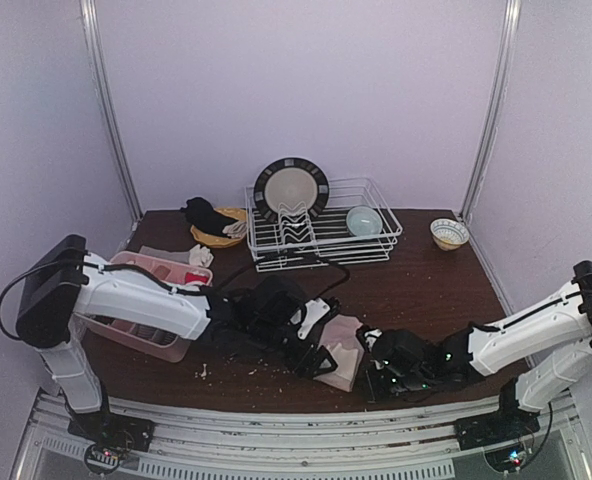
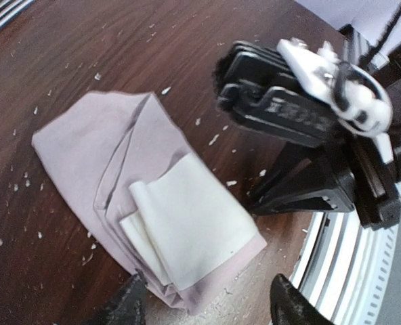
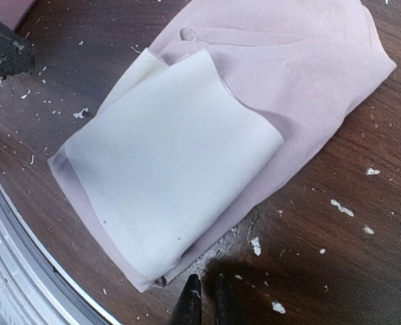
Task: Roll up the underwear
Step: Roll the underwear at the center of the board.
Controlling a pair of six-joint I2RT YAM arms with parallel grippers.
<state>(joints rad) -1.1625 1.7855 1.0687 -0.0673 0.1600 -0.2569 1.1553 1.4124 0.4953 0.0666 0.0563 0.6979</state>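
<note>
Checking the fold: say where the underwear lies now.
In the top view the underwear lies at the near edge of the table, right of centre, between the left pincer and right pincer.

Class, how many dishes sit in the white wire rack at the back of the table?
2: a dark-rimmed plate standing upright at the rack's left, and a pale blue bowl at its right. Smaller items could be hidden.
</note>
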